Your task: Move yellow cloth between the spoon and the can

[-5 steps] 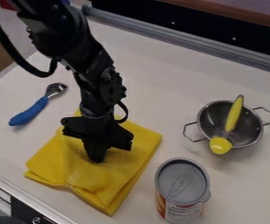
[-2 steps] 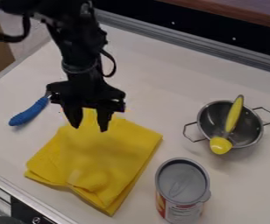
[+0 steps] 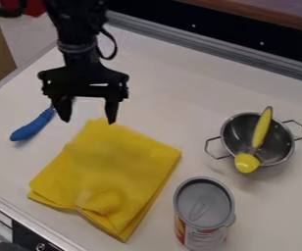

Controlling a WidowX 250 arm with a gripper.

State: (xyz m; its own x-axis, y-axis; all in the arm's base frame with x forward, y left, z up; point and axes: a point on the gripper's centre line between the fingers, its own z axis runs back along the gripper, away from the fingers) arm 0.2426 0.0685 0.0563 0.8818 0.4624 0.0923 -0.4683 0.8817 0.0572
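Yellow cloth (image 3: 114, 169) lies near the pincer (image 3: 88, 121), which hangs downward, open.

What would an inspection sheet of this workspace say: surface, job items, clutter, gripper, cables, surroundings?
Surface: pale countertop, flat.
Cloth: yellow, folded, lying between spoon and can, apart from the can.
Spoon: blue handle visible, upper end hidden.
Can: upright.
Clutter: two-handled metal pot, yellow-handled utensil resting in it.
Gripper: open, empty, near the cloth's far corner.
Cables: black cable looping beside the arm.
Surroundings: metal rail along the far edge.
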